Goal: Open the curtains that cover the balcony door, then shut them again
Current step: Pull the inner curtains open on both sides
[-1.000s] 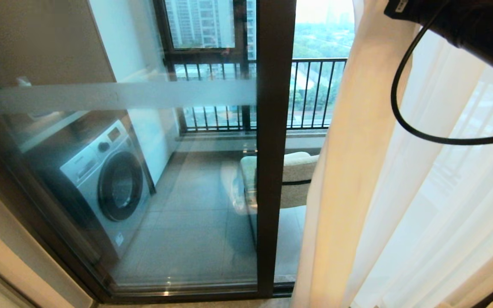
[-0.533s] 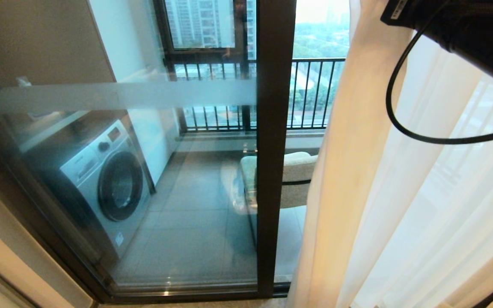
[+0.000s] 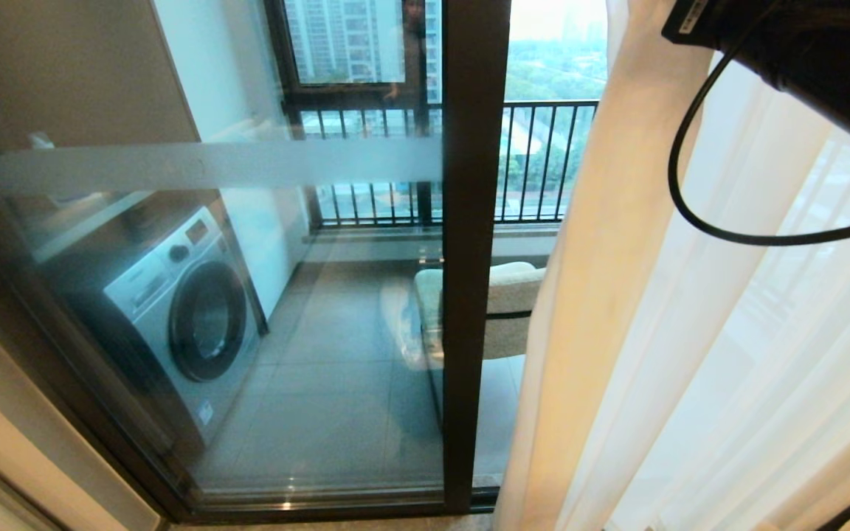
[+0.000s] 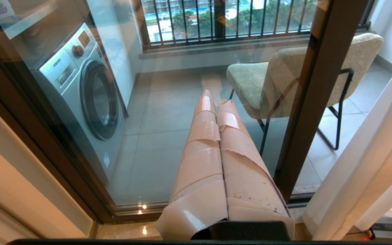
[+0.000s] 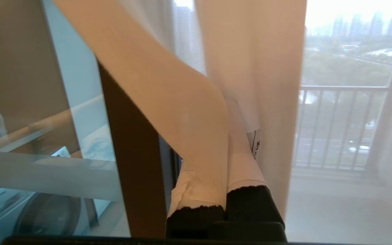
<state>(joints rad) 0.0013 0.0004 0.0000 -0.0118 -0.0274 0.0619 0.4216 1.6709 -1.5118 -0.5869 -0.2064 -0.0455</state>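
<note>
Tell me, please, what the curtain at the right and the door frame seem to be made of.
The curtain looks like thick woven cream fabric, matt; it hangs in soft folds and glows where light passes. The sheer behind it is thin white cloth, see-through. The door frame seems dark brown metal with a smooth, faintly glossy finish, though coated wood is possible.

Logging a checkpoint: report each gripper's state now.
Left gripper: shut, holding nothing, in front of the door glass.
Right gripper: shut on the cream curtain.

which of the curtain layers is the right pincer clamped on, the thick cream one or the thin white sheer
The thick cream drape: its opaque edge runs down between the right pincer fingers. The see-through sheer hangs free beside it.
</note>
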